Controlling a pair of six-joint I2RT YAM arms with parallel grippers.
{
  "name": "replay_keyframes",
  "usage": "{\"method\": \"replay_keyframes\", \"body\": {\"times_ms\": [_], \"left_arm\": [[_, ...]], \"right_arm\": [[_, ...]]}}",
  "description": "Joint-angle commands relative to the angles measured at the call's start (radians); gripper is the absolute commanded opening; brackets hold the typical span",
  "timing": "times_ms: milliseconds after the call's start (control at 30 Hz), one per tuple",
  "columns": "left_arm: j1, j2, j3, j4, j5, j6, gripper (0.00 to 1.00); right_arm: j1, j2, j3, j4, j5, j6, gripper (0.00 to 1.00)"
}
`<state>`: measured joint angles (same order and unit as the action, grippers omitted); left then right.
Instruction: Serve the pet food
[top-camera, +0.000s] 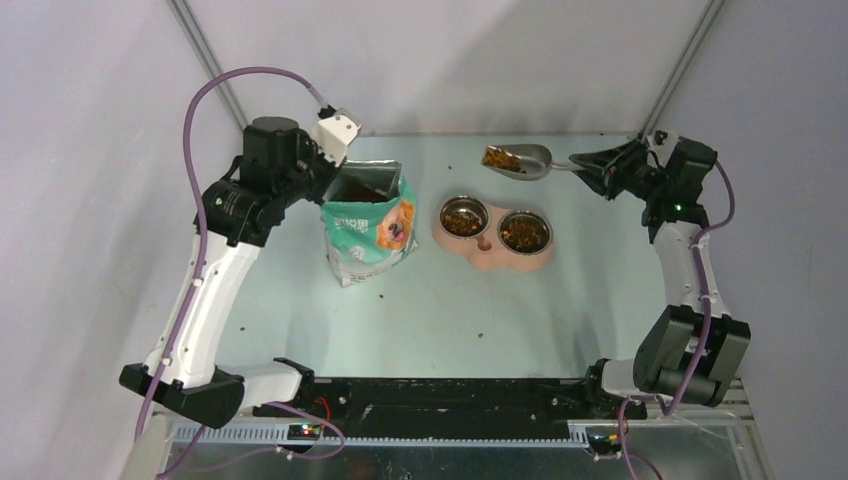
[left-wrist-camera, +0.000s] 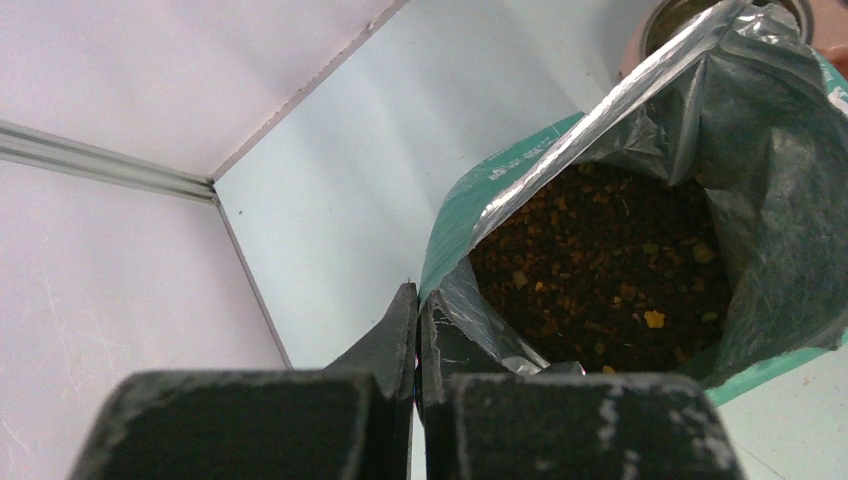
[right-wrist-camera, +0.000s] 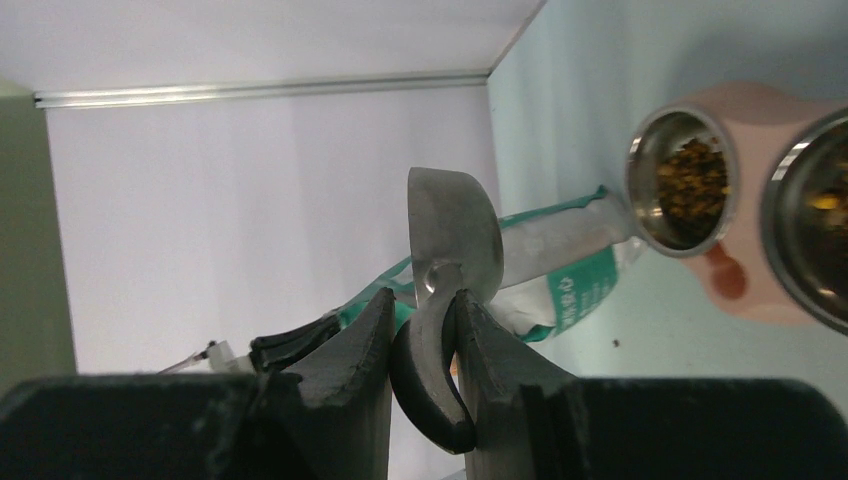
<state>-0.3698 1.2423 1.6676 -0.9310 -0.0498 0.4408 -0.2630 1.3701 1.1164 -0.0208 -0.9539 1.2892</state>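
- Right claw (right-wrist-camera: 424, 300) is clamped on the handle of the metal scoop (top-camera: 522, 160). The fingers are pressed against both sides of the handle, and the scoop is in the air above the surface (top-camera: 450, 310).
- Pet food (top-camera: 499, 159): a small heap of brown kibble sits in the scoop, piled at its 9 o'clock end, and the scoop mouth points toward 9 o'clock in the top view.
- The scoop hangs at about 12 o'clock of the right bowl (top-camera: 524, 233) and about 1 o'clock of the left bowl (top-camera: 462, 217), clear of both.
- Both steel bowls sit in a pink twin-bowl feeder (top-camera: 490, 256) near the surface centre, and each has kibble in it.
- A teal foil bag (top-camera: 365, 235) with a dog print stands upright at 9 o'clock of the feeder, near it but apart. Its mouth is open.
- The left wrist view shows the bag's inside full of dark brown kibble with a few yellow bits.
- Left claw (left-wrist-camera: 417, 330) is shut on the bag's rim. The silver lining is pinched between the closed fingers at roughly the 10 o'clock edge of the mouth in the top view.
- Stray pellets (top-camera: 481, 335) lie loose on the surface at 6 o'clock of the feeder, with one more just at 6 o'clock of the bag.
- The right wrist view shows the scoop's underside, with the left bowl and the bag beyond it.
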Motion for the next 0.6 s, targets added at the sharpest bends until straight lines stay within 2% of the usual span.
{"method": "replay_keyframes", "body": {"times_ms": [0, 233, 567], "left_arm": [[0.012, -0.074, 0.02, 0.077, 0.005, -0.032, 0.0], [0.012, -0.105, 0.009, 0.078, 0.039, -0.062, 0.0], [0.012, -0.136, 0.005, 0.076, 0.041, -0.068, 0.0]], "right_arm": [[-0.07, -0.106, -0.046, 0.035, -0.003, -0.123, 0.0], [-0.181, -0.134, -0.176, 0.026, 0.026, -0.232, 0.0], [-0.206, -0.127, -0.219, -0.108, 0.178, -0.516, 0.0]]}}
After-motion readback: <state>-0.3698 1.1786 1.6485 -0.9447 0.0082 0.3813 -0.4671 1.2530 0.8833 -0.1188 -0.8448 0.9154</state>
